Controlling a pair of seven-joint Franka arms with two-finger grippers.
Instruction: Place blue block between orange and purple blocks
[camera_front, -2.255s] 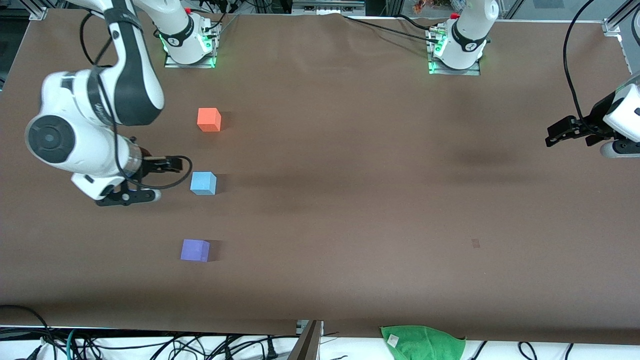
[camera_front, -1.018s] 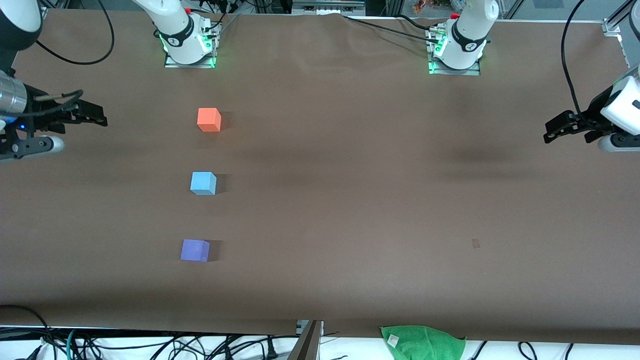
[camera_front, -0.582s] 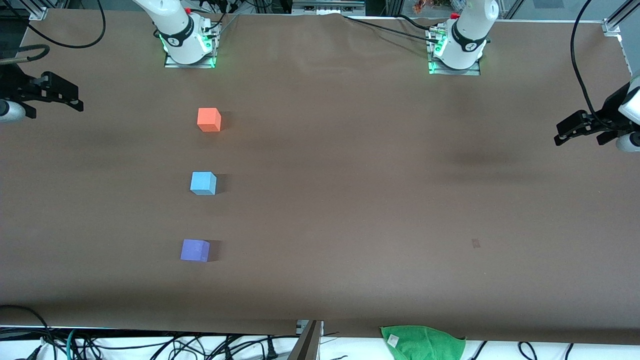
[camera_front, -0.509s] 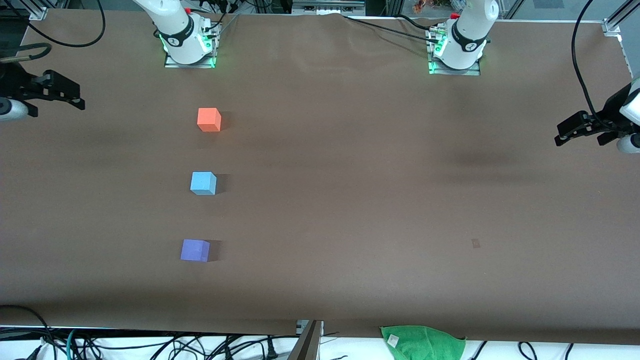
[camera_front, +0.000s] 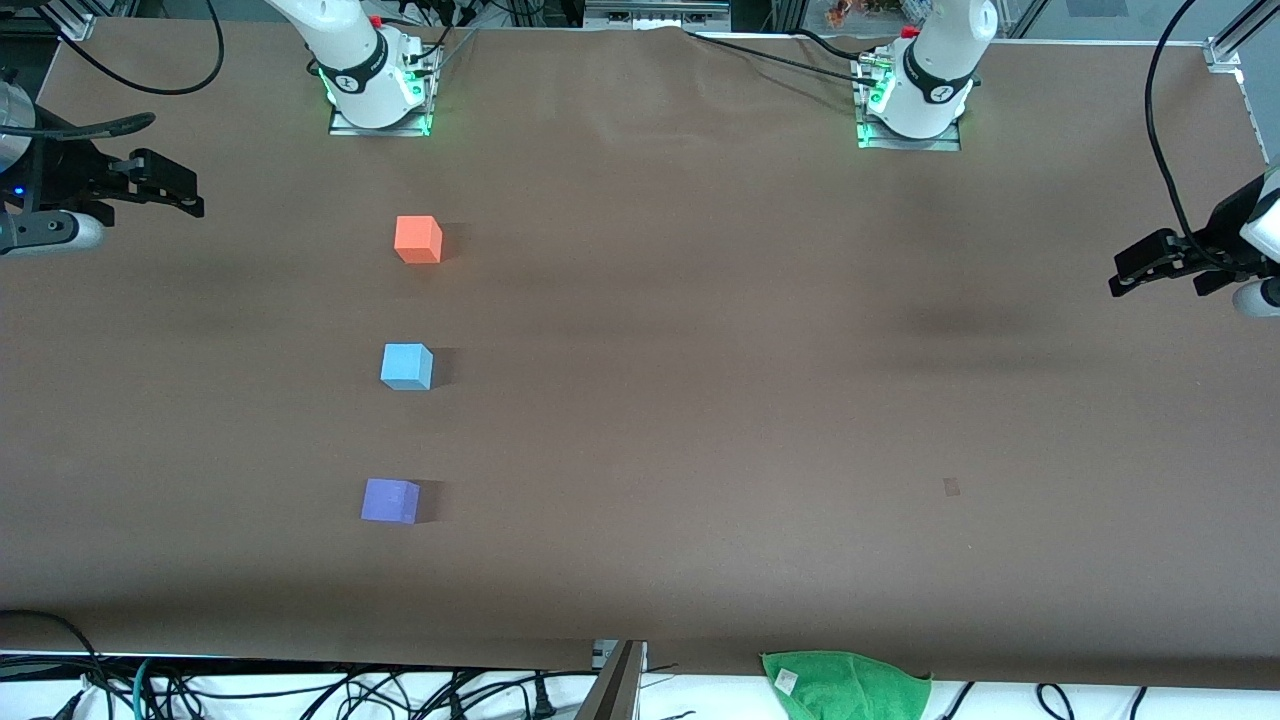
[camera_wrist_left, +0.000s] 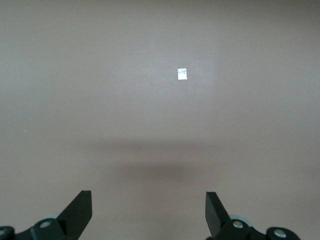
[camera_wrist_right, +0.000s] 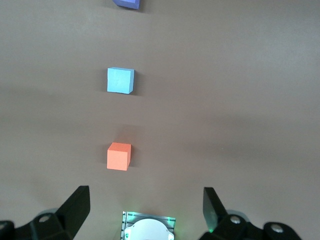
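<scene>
Since the earlier frames, the right gripper has withdrawn from beside the blue block and risen to the right arm's end of the table, while the three cubes have kept their positions. Its jaws stand wide apart and hold nothing; both fingers frame the right wrist view, which looks down on the right arm's base and the row of cubes. From this gripper toward the table's middle, the orange block is the closest cube; the blue block sits on the table well clear of the gripper, nearer to the front camera than the orange block and farther from it than the purple block, between the two and apart from each. The left gripper waits over the left arm's end of the table, jaws also wide and empty, above bare surface bearing a small pale mark. A green cloth lies at the table edge closest to the front camera.
</scene>
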